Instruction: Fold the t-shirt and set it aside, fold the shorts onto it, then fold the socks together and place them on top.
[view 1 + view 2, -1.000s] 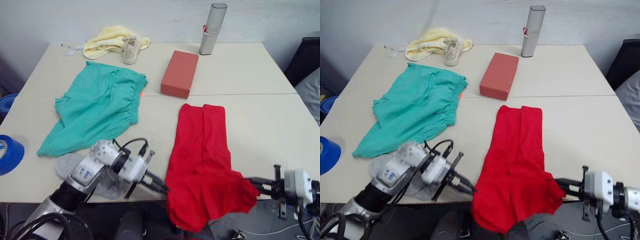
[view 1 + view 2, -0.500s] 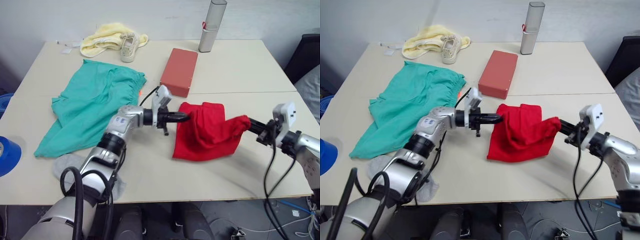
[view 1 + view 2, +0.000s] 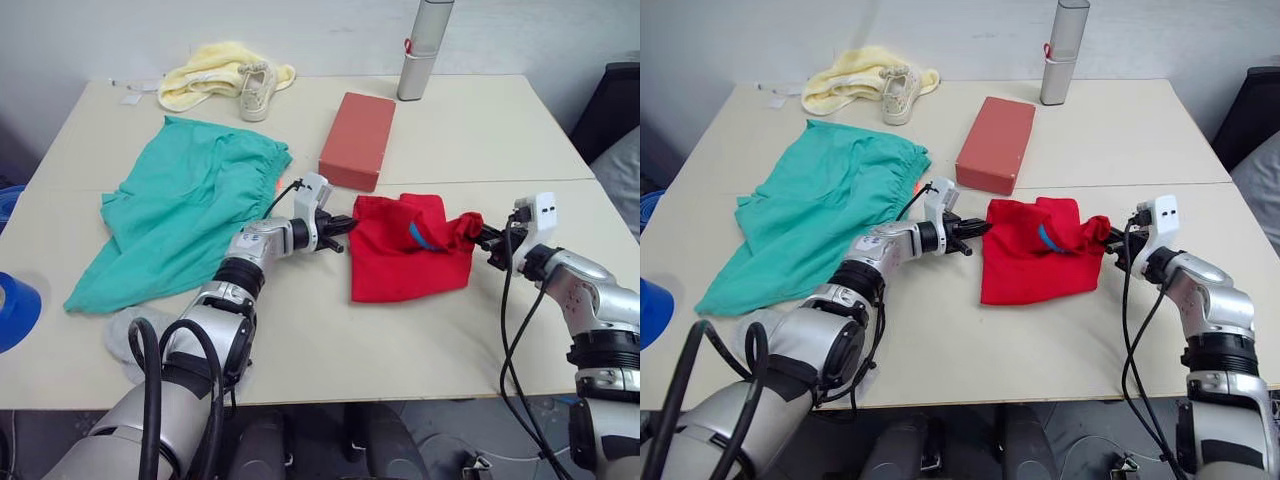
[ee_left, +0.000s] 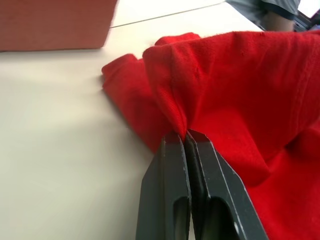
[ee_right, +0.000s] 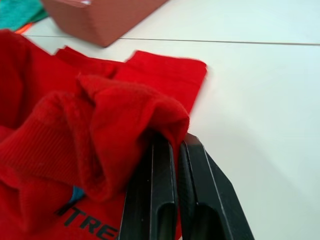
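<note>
Both the left gripper and right gripper pinch the half-folded t-shirt; shorts and socks remain unfolded.

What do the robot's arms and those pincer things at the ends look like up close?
Both arms are silver-grey metal in rounded segments with black joints, and loose black cables loop along them. A white boxy module sits on each wrist. The left gripper and right gripper each end in two slim, flat black fingers.

Brick-red box mid-table. Grey cylindrical case upright at far edge. Beige sneaker resting against yellow towel. Blue tape roll off table's left.
</note>
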Available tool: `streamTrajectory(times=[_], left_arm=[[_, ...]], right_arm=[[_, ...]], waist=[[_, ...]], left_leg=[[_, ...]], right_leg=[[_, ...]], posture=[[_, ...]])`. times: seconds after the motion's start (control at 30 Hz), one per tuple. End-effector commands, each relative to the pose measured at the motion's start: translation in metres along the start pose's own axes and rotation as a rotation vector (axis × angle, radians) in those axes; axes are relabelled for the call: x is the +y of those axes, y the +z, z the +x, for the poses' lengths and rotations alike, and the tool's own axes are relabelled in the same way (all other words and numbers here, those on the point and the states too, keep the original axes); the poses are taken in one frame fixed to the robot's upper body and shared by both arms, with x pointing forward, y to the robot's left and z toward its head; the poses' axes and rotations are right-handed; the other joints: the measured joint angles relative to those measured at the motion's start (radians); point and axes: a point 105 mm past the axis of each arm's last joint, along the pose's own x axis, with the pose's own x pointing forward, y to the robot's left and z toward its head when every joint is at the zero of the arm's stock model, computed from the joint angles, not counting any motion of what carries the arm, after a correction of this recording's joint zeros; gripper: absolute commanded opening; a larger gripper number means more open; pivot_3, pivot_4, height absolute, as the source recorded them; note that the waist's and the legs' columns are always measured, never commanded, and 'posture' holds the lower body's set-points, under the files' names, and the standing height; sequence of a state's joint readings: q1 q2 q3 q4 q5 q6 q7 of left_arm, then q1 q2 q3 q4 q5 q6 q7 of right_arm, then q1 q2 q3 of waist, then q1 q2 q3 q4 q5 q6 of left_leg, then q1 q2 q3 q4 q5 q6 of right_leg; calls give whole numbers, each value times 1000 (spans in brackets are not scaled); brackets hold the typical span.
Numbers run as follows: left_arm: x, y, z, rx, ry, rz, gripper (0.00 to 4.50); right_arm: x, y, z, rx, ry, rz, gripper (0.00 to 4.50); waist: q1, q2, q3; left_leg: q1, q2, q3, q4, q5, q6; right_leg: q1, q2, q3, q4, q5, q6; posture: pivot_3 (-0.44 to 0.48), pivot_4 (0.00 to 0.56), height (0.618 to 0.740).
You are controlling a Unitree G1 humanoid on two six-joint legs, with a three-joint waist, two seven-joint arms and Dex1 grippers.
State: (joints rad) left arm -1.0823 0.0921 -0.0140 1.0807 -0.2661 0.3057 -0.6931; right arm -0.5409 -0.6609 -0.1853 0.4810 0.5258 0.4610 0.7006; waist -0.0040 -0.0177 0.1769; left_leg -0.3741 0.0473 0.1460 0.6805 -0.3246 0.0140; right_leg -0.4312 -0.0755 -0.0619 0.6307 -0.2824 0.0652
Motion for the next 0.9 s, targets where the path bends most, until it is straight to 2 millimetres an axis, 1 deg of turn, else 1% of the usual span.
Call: streamTrajectory(times=[0.03, 0.07, 0.13, 0.27, 0.3, 0.33, 0.43, 0.47, 0.5, 0.53, 0.57, 0.6, 0.63, 0.67, 0.7, 0.77, 0.83, 0.9], left_arm=[[6, 16, -1, -61, 53, 23, 226], [7, 20, -2, -82, 61, 28, 464], [8, 26, -4, -114, 68, 48, 948], [2, 36, -8, -163, 39, 98, 2183], [-1, 39, -10, -173, 23, 128, 2501], [-5, 43, -12, -193, 10, 164, 2856], [-22, 52, -20, -235, -58, 260, 3797], [-31, 56, -25, -262, -98, 315, 4063], [-39, 60, -32, -281, -129, 388, 4410], [-47, 63, -41, -306, -164, 469, 4465], [-52, 64, -46, -318, -187, 520, 4465], [-56, 61, -51, -304, -219, 561, 4465], [-59, 55, -63, -279, -264, 657, 4465], [-61, 49, -71, -254, -296, 721, 4465], [-62, 44, -80, -239, -315, 790, 4465], [-59, 37, -94, -244, -334, 833, 4465], [-61, 29, -108, -246, -390, 822, 4465], [-66, 10, -125, -187, -494, 853, 4465]], right_arm=[[-14, 20, -5, -96, -82, 8, 506], [-17, 23, -6, -111, -104, -4, 704], [-17, 28, -8, -143, -104, -32, 1341], [-24, 43, -21, -230, -145, -89, 2657], [-26, 43, -25, -223, -146, -95, 2956], [-26, 43, -30, -219, -144, -115, 3358], [-23, 44, -42, -198, -124, -183, 4347], [-15, 47, -46, -204, -77, -239, 4500], [-3, 47, -51, -186, -7, -338, 4500], [17, 47, -56, -186, 110, -471, 4500], [31, 45, -61, -181, 195, -560, 4500], [43, 37, -64, -138, 281, -616, 4500], [59, 27, -68, -90, 386, -683, 4500], [68, 19, -71, -55, 452, -719, 4500], [77, 12, -72, -42, 496, -742, 4500], [88, -4, -71, -8, 565, -783, 4500], [93, -21, -67, 33, 602, -820, 4500], [96, -35, -61, 65, 624, -854, 4500]], waist=[[0, 0, 0], [0, 0, 0], [0, 0, 0], [0, 0, 0], [0, 1, 0], [0, 1, 0], [1, 1, 0], [1, 1, 1], [1, 2, 1], [1, 3, 1], [1, 3, 1], [0, 3, 1], [-3, 3, 1], [-5, 3, 1], [-8, 3, 1], [-12, 3, 1], [-11, 4, 1], [-12, 4, 1]], left_leg=[[0, 0, 0, 0, 0, 0], [0, 0, 0, 0, 0, 0], [0, 0, 1, 0, 0, 0], [0, 0, 1, 0, 0, 0], [0, 0, 1, 0, 0, 0], [0, 0, 1, 0, 0, 0], [0, 0, 1, -1, 0, -1], [0, 0, 1, -1, 0, -1], [0, 0, 1, 0, 0, -1], [0, 0, 1, -1, 0, -1], [0, 0, 1, -1, 0, -1], [1, 0, 2, -1, 0, -2], [1, 1, 3, -1, -1, -2], [4, 1, 4, -2, -1, -3], [6, 2, 4, -2, -1, -4], [7, 3, 4, -2, -1, -5], [7, 4, 4, -1, -1, -5], [6, 4, 4, 0, -1, -5]], right_leg=[[0, 0, 0, 0, 0, 0], [0, 0, 0, 0, 0, 0], [0, 0, 0, 0, 0, 0], [0, 0, 0, 0, 0, 0], [0, 0, 0, 0, 0, 0], [0, 0, 0, 0, 0, 0], [0, 0, 1, 0, 0, 0], [0, 0, 1, 0, 0, 0], [0, 0, 1, 0, 0, 0], [0, 1, 1, 0, 0, 0], [0, 1, 2, 0, 0, 0], [0, 2, 2, -1, 0, 0], [0, 4, 2, -1, 0, 1], [1, 6, 3, -1, 0, 1], [3, 8, 4, -1, 0, 1], [4, 12, 5, -1, 0, 0], [4, 11, 8, -1, 0, 0], [3, 8, 10, -1, 0, 0]], posture=[[0, 150, 740], [0, 150, 740], [0, 150, 740], [0, 150, 740], [0, 150, 740], [0, 150, 740], [0, 150, 740], [0, 150, 740], [0, 150, 740], [0, 150, 740], [0, 150, 740], [0, 150, 740], [0, 150, 740], [0, 150, 740], [0, 150, 740], [0, 150, 740], [0, 150, 740], [0, 150, 740]])
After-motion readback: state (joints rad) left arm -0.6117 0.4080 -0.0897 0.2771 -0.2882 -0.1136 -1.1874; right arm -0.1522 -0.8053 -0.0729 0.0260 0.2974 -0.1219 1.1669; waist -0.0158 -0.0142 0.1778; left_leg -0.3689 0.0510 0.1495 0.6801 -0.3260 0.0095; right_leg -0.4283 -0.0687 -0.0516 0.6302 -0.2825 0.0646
